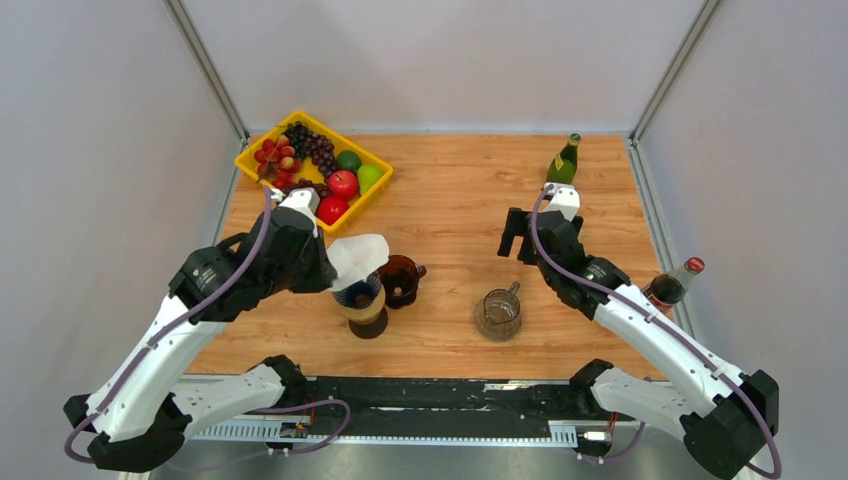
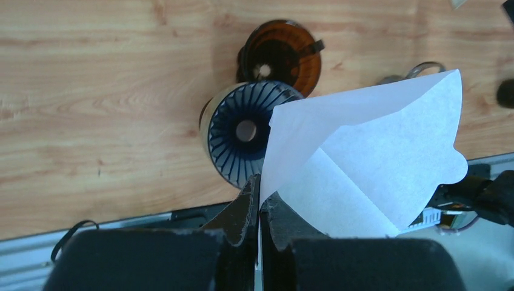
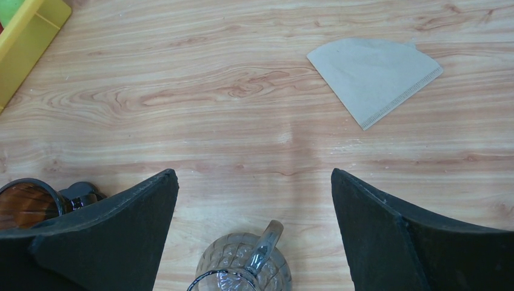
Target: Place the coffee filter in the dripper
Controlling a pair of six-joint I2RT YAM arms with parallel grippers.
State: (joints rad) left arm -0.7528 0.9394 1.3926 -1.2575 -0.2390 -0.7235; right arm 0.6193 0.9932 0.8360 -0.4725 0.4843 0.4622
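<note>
My left gripper is shut on the corner of a white paper coffee filter. It holds the filter fanned out in the air, just above and to the side of the dripper. The dripper is a blue ribbed cone with a centre hole and stands on a brown base. My right gripper is open and empty above the table, behind a clear glass mug. A second, beige filter lies flat on the wood.
An amber glass cup with a handle stands right beside the dripper. A yellow tray of fruit is at the back left. A green bottle stands at the back right and a cola bottle at the right edge.
</note>
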